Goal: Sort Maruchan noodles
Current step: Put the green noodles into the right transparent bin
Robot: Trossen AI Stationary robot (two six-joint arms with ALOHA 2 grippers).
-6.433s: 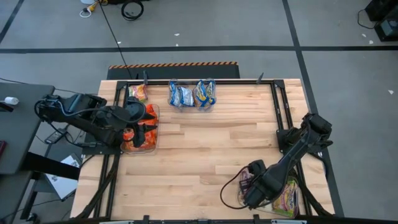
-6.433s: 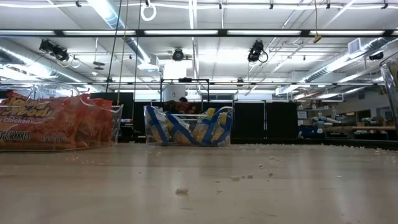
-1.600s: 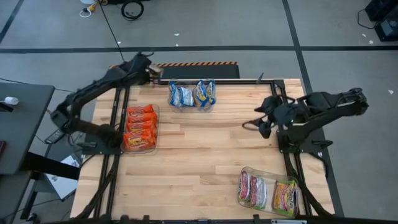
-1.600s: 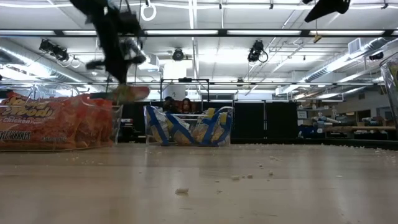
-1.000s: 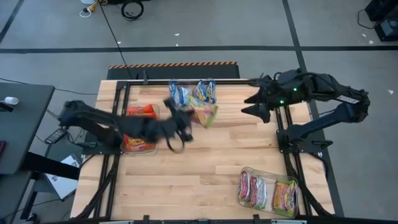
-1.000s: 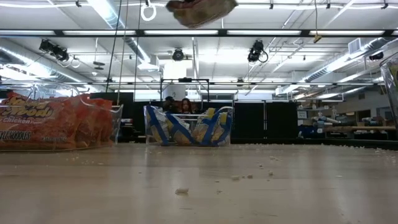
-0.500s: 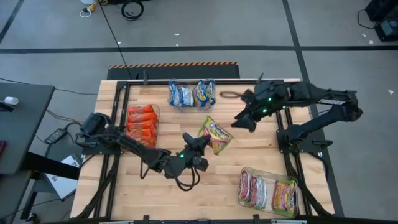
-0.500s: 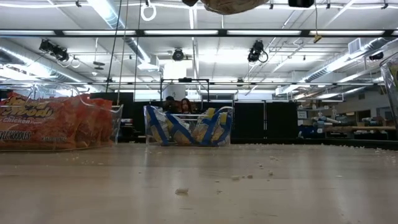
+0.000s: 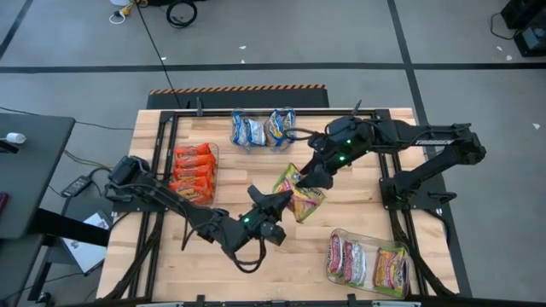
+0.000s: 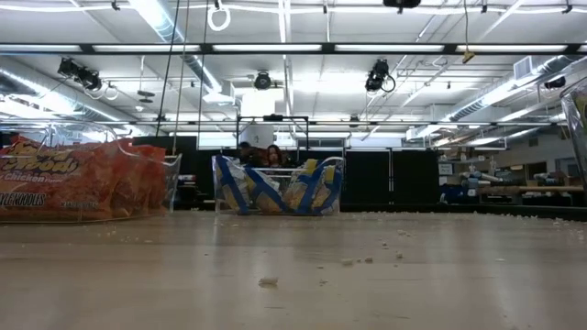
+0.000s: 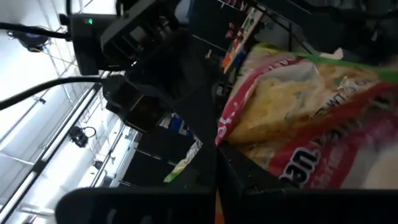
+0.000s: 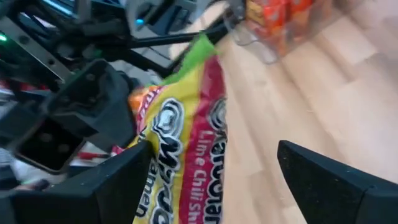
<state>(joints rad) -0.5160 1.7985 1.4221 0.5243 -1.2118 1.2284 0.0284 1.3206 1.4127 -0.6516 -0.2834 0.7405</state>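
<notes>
My left gripper (image 9: 286, 203) is closed tightly on one end of a yellow-green packet with pink (image 9: 299, 192), and I am holding it up in the air above the table (image 9: 256, 247), not resting it on the wood. I judge I am holding it by the end so that the other end stays free for a hand-over. My right gripper (image 9: 314, 177) is reaching to that free end with its fingers (image 12: 329, 186) spread as wide as they go; in its wrist view the packet is hanging between them but they are not closing on it yet.

I think this packet belongs with the others of its colour, which are lying in the clear tray (image 9: 371, 260) near the front edge on the right-arm side, a little beyond my left gripper. The orange-red packets (image 9: 192, 170) are sitting in their tray behind my left arm, and the blue-and-yellow packets (image 9: 264, 128) are standing at the far edge, past my right gripper.

Around both grippers the bare wood is giving open room on all sides. The black frame rail (image 9: 388, 162) is running close beside the right arm, so a swing toward the front tray is needing care there.
</notes>
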